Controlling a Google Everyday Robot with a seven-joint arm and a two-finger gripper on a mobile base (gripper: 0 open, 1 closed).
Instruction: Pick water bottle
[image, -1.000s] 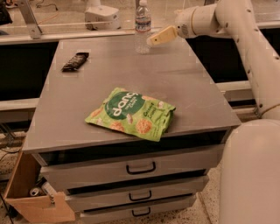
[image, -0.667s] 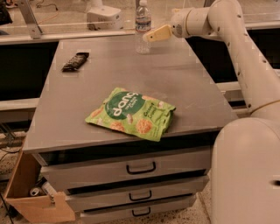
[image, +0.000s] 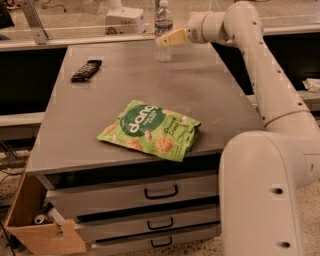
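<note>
The water bottle (image: 163, 20) is clear plastic with a white cap and a pale label band. It stands upright at the far edge of the grey table (image: 100, 130). My gripper (image: 163, 40), with pale yellow tips, reaches in from the right at the end of the white arm (image: 250, 55). It sits at the bottle's mid height and covers part of its body. I cannot tell whether it touches the bottle.
A green snack bag (image: 152, 130) lies near the table's front middle. A dark snack bar (image: 86, 70) lies at the back left. Drawers (image: 160, 192) are below the tabletop, and a cardboard box (image: 35, 225) stands at the lower left. My white base (image: 270, 195) is at the right.
The arm has moved the gripper leftward. It was just to the right of the bottle and now overlaps the bottle's body. The bottle, bag and bar have not moved.
</note>
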